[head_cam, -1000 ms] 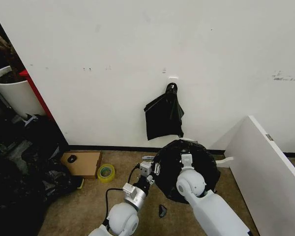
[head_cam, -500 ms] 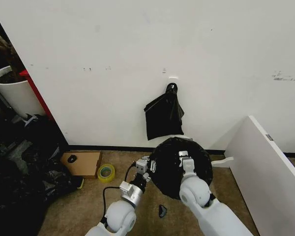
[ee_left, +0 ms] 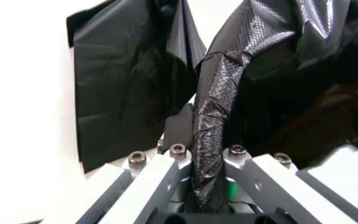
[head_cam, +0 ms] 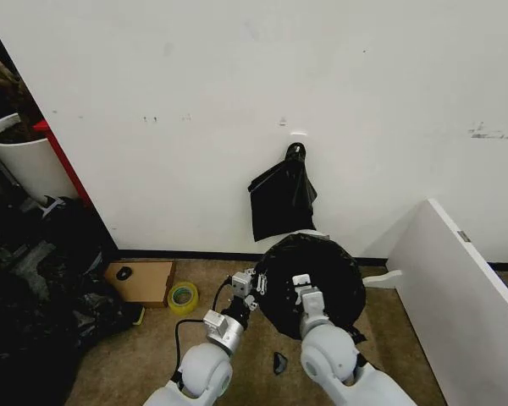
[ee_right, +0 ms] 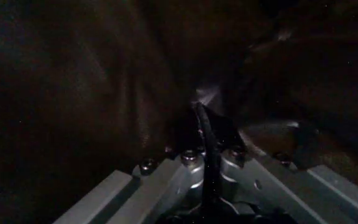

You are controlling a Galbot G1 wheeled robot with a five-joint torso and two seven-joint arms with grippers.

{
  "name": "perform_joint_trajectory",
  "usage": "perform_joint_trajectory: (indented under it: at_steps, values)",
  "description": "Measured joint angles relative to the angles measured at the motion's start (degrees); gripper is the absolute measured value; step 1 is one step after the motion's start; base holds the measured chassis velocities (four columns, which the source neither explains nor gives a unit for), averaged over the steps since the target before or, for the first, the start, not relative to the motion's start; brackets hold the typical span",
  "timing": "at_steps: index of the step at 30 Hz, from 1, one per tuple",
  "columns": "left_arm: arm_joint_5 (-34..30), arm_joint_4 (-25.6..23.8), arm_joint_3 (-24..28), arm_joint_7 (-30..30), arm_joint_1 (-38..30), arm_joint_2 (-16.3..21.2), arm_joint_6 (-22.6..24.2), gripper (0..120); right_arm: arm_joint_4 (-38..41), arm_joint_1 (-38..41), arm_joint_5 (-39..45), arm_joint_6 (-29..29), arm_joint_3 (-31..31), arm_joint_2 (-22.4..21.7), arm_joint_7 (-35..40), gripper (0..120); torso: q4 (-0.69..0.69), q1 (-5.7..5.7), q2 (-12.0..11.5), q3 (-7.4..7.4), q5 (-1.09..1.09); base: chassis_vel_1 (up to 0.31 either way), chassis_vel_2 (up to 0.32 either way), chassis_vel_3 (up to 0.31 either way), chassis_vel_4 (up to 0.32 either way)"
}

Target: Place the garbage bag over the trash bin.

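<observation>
The glossy black garbage bag [head_cam: 322, 275] is spread open by the wall, its round mouth facing up. The trash bin is hidden under it. My left gripper [head_cam: 247, 286] is at the bag's left edge. In the left wrist view this gripper [ee_left: 207, 155] is shut on a twisted strip of the bag [ee_left: 213, 107]. My right gripper [head_cam: 302, 286] reaches down inside the bag near its middle. In the dark right wrist view it [ee_right: 207, 151] is shut on a thin fold of the bag [ee_right: 205, 116].
A flat black bag bundle [head_cam: 281, 199] hangs on the wall just above. A white board [head_cam: 457, 288] leans at the right. Cardboard [head_cam: 140, 281], a tape roll [head_cam: 183, 297] and dark bags [head_cam: 34, 321] lie at the left, with a plant pot [head_cam: 21, 161] behind. A small black scrap [head_cam: 279, 363] lies on the floor.
My right gripper has moved left inside the open bag, holding its fold. The left gripper has shifted slightly toward the wall. The bag's outline has drawn in and looks rounder.
</observation>
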Motion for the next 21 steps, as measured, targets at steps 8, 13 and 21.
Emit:
perform_joint_trajectory:
  at_steps: [8, 13, 21]
  values:
    - [2.1, -0.3, -0.3, 0.6, 0.6, 0.6, -1.7, 1, -4.1, 1.9, -5.1, -0.8, 1.1, 0.3, 1.3, 0, 0.0, 0.0, 0.0, 0.0, 0.01, 0.0, 0.0, 0.0, 0.0]
    - [2.1, 0.2, -0.3, 0.3, 0.2, 0.3, -1.7, 1, -3.2, 1.4, -5.0, 0.6, 2.9, -0.2, 0.8, 0, -0.01, 0.0, 0.0, 0.0, 0.01, 0.0, 0.0, 0.0, 0.0]
    - [-2.9, 2.5, -1.2, -1.3, -2.1, -0.7, 0.7, 1, 2.9, -2.9, -6.0, 16.4, 4.6, -2.4, -7.9, 0, 0.0, 0.0, 0.0, 0.0, 0.01, 0.0, 0.0, 0.0, 0.0]
